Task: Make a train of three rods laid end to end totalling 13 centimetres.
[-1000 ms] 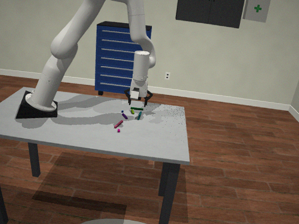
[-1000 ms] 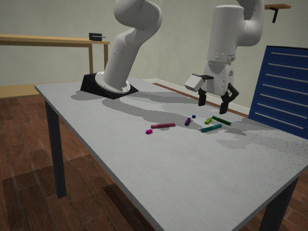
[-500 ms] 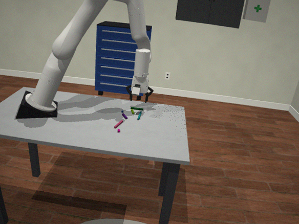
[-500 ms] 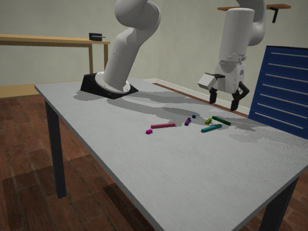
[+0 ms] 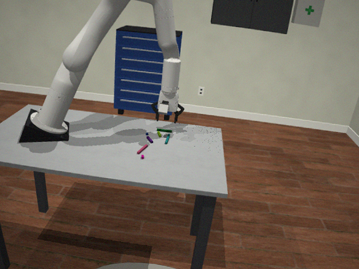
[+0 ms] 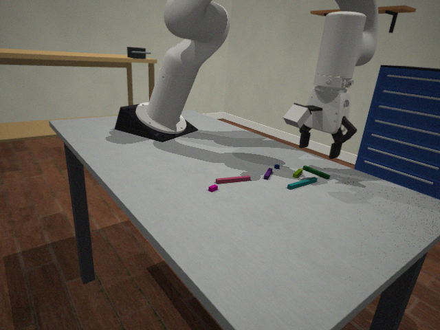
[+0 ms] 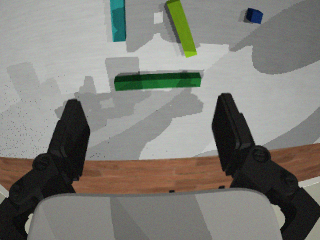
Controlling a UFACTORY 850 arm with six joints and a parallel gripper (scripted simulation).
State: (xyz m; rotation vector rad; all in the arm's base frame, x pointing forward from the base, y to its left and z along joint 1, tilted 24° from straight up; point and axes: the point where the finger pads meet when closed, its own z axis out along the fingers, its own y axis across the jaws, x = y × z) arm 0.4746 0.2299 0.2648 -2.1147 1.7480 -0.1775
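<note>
My gripper (image 5: 166, 120) (image 6: 318, 152) (image 7: 149, 112) is open and empty above the table's back edge, behind the green rod (image 5: 164, 130) (image 6: 316, 172) (image 7: 158, 81). The lime rod (image 5: 159, 134) (image 6: 298, 173) (image 7: 182, 29) and the turquoise rod (image 5: 167, 139) (image 6: 302, 183) (image 7: 118, 20) lie in front of the green rod, turned across it. The blue rod (image 5: 147, 133) (image 6: 276, 166) (image 7: 254, 16) and the purple rod (image 5: 149, 139) (image 6: 268, 173) lie nearer the arm's base. The pink rod (image 5: 142, 149) (image 6: 233, 179) and the magenta rod (image 5: 142, 156) (image 6: 213, 188) lie nearer the front. All lie apart.
The rods lie on the grey table (image 5: 101, 159) (image 6: 227, 241). The arm's black base plate (image 5: 28, 133) (image 6: 129, 122) stands at the table's left end in the top view. A blue drawer cabinet (image 5: 137, 75) (image 6: 401, 124) stands on the floor behind the table.
</note>
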